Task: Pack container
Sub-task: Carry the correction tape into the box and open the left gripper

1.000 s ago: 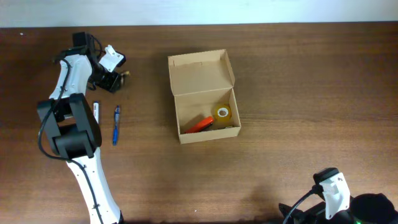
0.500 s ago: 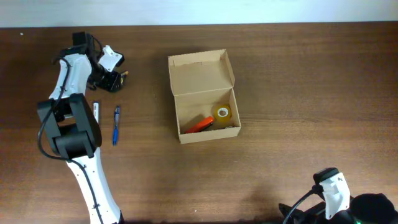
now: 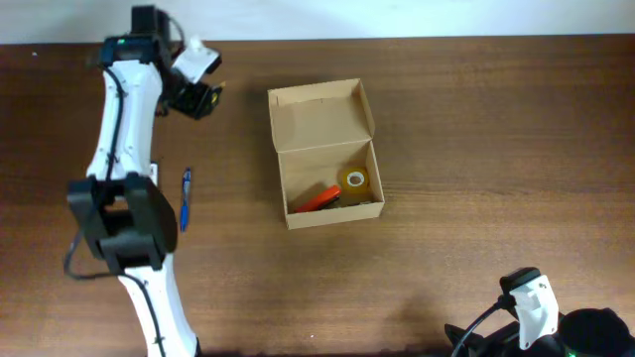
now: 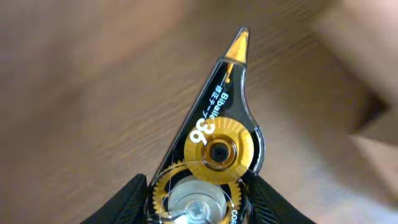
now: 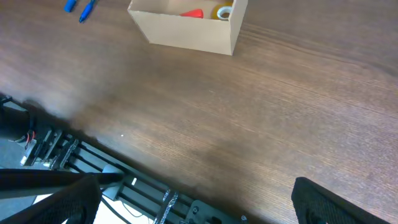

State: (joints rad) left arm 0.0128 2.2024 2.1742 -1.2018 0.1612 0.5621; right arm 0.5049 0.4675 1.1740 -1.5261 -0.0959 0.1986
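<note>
The container (image 3: pixel 322 124) is a tan cardboard box with its flap lid open at the back, left of the table's centre. A yellow tape roll (image 3: pixel 355 180) and an orange item (image 3: pixel 316 198) lie inside it. My left gripper (image 3: pixel 198 97) is shut on a black and gold correction tape dispenser (image 4: pixel 217 143), held above the table to the box's far left. A blue pen (image 3: pixel 186 198) lies on the table by the left arm. My right gripper (image 5: pixel 199 205) is open and empty at the table's front right edge. The box also shows in the right wrist view (image 5: pixel 193 28).
The left arm (image 3: pixel 124 129) stretches from the front left up to the back edge. The right arm (image 3: pixel 531 302) sits at the front right edge. Blue pens (image 5: pixel 79 7) show at the top left of the right wrist view. The table's metal frame (image 5: pixel 74 155) lies below the front edge.
My left gripper has moved back and to the right with the correction tape dispenser, closer to the box. The arm now covers part of the white pen. The right arm has not moved.
</note>
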